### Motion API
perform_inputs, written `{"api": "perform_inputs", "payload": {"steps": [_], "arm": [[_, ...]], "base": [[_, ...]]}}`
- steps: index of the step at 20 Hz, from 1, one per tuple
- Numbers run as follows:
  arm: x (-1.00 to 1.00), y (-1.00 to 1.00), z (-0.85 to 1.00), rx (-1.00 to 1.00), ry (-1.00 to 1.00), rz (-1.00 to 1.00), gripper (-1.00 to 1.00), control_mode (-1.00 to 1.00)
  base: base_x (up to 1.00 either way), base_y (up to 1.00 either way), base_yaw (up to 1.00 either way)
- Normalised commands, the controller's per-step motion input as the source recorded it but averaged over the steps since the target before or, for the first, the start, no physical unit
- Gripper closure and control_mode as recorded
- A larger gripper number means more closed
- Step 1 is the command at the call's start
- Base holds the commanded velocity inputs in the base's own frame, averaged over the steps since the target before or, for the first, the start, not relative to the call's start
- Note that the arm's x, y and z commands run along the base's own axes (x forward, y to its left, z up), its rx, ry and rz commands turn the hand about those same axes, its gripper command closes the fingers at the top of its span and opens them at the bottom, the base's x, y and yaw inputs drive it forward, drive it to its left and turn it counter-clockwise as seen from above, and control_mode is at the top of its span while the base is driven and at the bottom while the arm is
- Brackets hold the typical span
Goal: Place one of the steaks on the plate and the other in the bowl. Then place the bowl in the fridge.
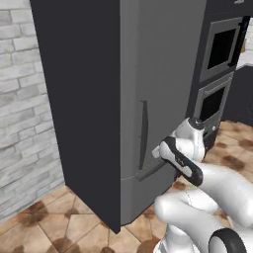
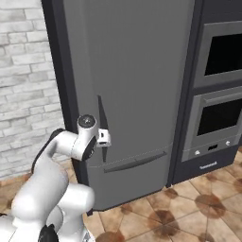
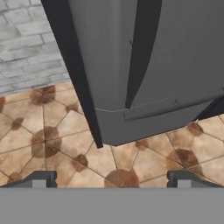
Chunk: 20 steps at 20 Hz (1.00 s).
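Observation:
The tall dark charcoal fridge (image 1: pixel 163 74) (image 2: pixel 137 71) (image 3: pixel 175 57) stands with its doors closed. A dark vertical handle (image 1: pixel 144 133) (image 2: pixel 101 118) (image 3: pixel 142 52) runs down the door, above the lower drawer seam. My gripper (image 1: pixel 157 151) (image 2: pixel 104 137) (image 3: pixel 111 180) hovers just in front of the door, beside the handle's lower end. It is open, and its fingertips (image 3: pixel 39 179) are wide apart with nothing between them. The steaks, the plate and the bowl are out of view.
A built-in black oven stack (image 1: pixel 220 74) (image 2: pixel 220 94) stands right of the fridge. A pale brick wall (image 1: pixel 24 99) (image 2: pixel 28 85) is on the left. Brown tiled floor (image 3: pixel 65 144) spreads below the fridge.

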Motion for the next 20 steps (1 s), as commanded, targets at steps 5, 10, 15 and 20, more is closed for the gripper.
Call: {"api": "perform_inputs", "payload": {"steps": [5,10,15,20], "arm": [[0.88,0.0,0.15,0.0,0.13,0.0,-1.0,-1.0],[0.69,0.0,-0.01,0.0,-0.09,0.07,-1.0,-1.0],[0.41,0.0,-0.01,0.0,-0.16,0.06,-1.0,-1.0],[0.56,0.0,0.0,0.0,0.0,0.04,-1.0,-1.0]], "base": [[0.0,0.0,0.0],[0.0,0.0,0.0],[0.0,0.0,0.0],[0.0,0.0,0.0]]}}
